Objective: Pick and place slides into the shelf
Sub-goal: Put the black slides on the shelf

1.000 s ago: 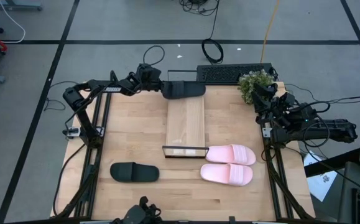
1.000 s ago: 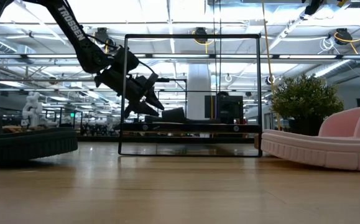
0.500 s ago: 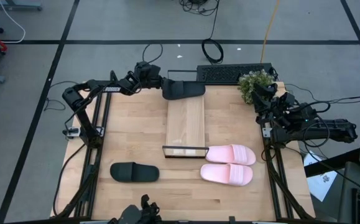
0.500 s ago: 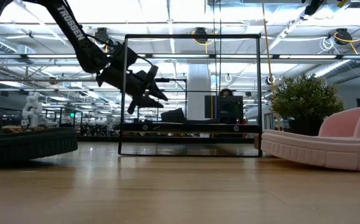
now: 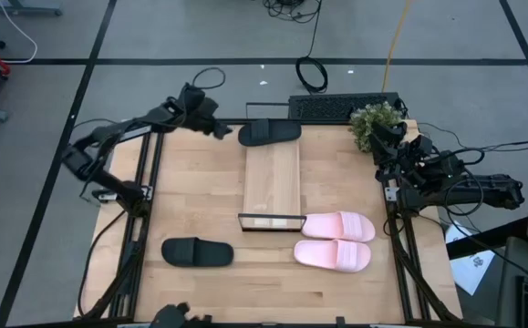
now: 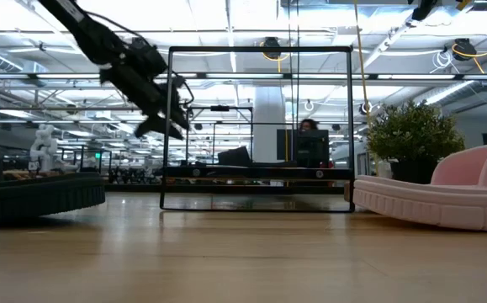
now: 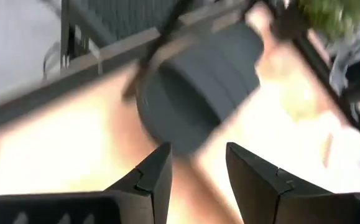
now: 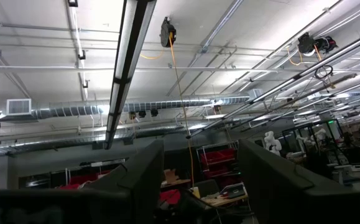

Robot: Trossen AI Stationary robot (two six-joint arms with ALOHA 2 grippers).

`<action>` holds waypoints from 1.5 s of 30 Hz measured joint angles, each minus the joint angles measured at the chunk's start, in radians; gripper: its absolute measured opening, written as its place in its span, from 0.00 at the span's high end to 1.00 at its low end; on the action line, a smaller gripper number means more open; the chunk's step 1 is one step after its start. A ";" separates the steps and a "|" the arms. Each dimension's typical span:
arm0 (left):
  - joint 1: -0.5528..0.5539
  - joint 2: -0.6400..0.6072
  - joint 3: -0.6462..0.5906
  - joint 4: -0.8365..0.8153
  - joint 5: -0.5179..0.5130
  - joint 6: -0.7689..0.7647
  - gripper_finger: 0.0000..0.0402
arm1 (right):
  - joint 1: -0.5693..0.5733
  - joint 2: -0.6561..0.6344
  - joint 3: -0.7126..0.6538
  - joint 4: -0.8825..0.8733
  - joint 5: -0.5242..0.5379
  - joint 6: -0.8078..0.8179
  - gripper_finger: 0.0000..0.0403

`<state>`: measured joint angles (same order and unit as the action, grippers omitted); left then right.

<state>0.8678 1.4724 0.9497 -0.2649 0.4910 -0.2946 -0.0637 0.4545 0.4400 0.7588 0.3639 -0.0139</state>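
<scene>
slides, two black (image 5: pixel 269 133), two pink (image 5: pixel 336 225)

Matt light-wood shelf (image 5: pixel 272 178), thin black metal frame (image 5: pixel 271 222)

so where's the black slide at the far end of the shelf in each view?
High view: black slide at top centre, lying at the shelf's far end.
Low view: dark low shape behind the shelf frame, centre.
Left wrist view: large, centre, past the open left gripper.
Right wrist view: not in it.
Shared landmark: potted plant.
</scene>
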 joint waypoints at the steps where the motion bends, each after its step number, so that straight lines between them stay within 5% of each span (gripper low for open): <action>1: -0.007 -0.033 0.000 -0.068 0.003 0.014 0.64 | 0.000 0.000 0.000 0.000 0.000 0.000 0.51; 9: -0.176 -0.302 0.000 -0.630 0.002 0.020 0.64 | 0.000 0.000 0.000 0.000 0.000 -0.028 0.51; 19: -0.552 -0.599 0.000 -1.052 -0.066 -0.654 0.64 | 0.000 0.000 0.000 0.000 -0.002 -0.029 0.51; 27: -0.904 -0.656 -0.003 -1.014 -0.177 -1.144 0.64 | 0.000 0.000 0.000 0.000 -0.002 -0.036 0.51; 34: -1.159 -0.599 -0.131 -0.725 -0.264 -1.357 0.64 | 0.000 0.000 0.000 0.000 -0.003 -0.036 0.51; 41: -1.372 -0.554 -0.243 -0.631 -0.286 -1.572 0.64 | 0.000 0.000 0.000 0.001 -0.003 -0.035 0.51; 45: -1.483 -0.558 -0.264 -0.566 -0.385 -1.696 0.64 | 0.000 -0.003 0.000 0.002 -0.003 -0.025 0.51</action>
<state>-0.6156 0.9146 0.6859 -0.8312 0.1059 -1.9903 -0.0637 0.4519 0.4400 0.7604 0.3609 -0.0391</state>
